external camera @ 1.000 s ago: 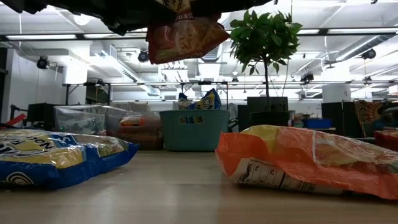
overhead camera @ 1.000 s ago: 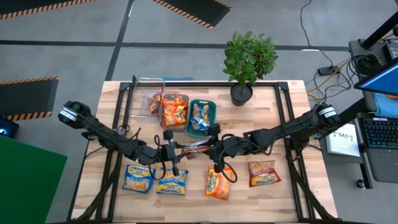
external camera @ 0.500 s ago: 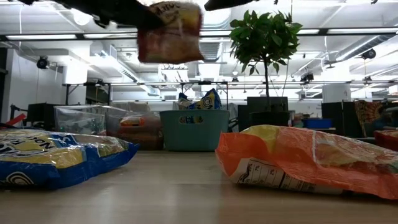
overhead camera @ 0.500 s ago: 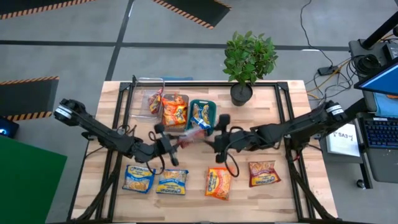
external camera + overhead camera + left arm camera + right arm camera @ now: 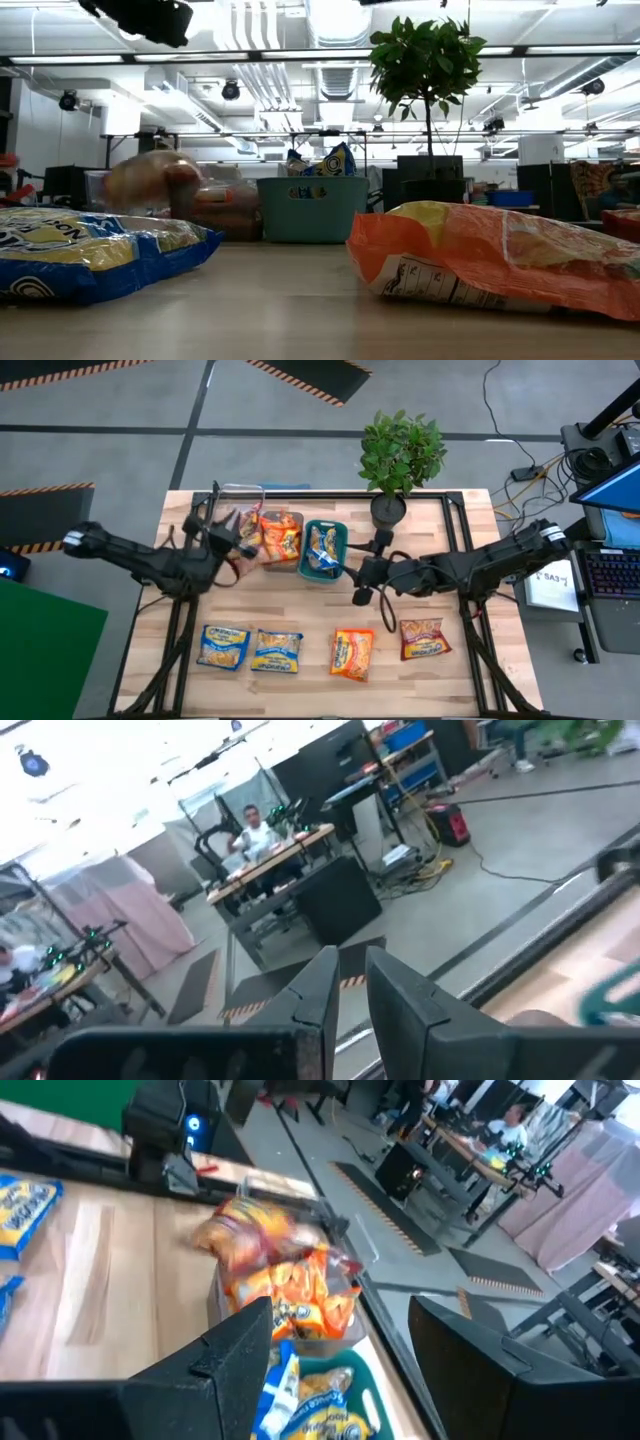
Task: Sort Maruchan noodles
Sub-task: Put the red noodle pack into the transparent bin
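A red Maruchan packet [image 5: 243, 543] shows only as a blur, low in front of the clear bin [image 5: 240, 520], as in the low view [image 5: 150, 185] and right wrist view [image 5: 250, 1235]. My left gripper [image 5: 218, 528] hovers beside it at the far left. Its fingers [image 5: 350, 960] are nearly together with nothing between them. My right gripper [image 5: 365, 572] hangs open over mid-table near the teal bin [image 5: 322, 550], with nothing between its fingers [image 5: 370, 1370]. Two blue-and-yellow packets [image 5: 223, 646] [image 5: 277, 651], an orange one [image 5: 352, 653] and a red one [image 5: 425, 638] lie flat near the front edge.
The grey bin [image 5: 282, 538] holds orange packets and the teal bin holds blue-and-yellow ones. A potted plant [image 5: 400, 460] stands at the far edge. Bare wood lies between the bins and the front row of packets.
Both grippers held the red packet above mid-table. My right gripper opened, let go and drew back toward the right edge, rising. My left gripper swung the packet up and toward the far left, turning level. The packet has left its fingers and is now a blur by the clear bin.
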You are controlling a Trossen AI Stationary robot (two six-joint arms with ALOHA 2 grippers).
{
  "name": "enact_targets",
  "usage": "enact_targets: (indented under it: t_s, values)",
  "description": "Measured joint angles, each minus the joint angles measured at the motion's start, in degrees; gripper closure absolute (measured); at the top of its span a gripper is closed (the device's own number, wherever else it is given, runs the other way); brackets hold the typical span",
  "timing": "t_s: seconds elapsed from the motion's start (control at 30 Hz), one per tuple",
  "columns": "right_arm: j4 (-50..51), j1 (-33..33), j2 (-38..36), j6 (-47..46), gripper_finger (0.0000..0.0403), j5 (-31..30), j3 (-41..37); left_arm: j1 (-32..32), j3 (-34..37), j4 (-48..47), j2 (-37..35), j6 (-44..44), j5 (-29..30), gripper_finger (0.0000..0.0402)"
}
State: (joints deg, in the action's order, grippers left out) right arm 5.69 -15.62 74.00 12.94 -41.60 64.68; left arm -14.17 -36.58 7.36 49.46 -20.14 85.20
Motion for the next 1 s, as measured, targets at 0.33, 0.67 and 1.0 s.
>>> enact_targets:
  t_s: [0.33,0.67,1.0]
  values:
    - [0.01,0.01,-0.03,-3.18,0.0181,0.01,-5.56,3.23,0.35,-12.57,-2.91,13.71,-18.54,0.0365]
    - [-0.69,0.15,-0.57,1.33,0.0181,0.01,-6.20,3.21,-3.78,-44.63,-0.62,41.70,-41.35,0.0339]
    - [-1.69,1.65,-1.65,3.42,0.0181,6.58,-6.37,3.21,-1.97,-50.31,3.26,41.46,-47.80,0.0189]
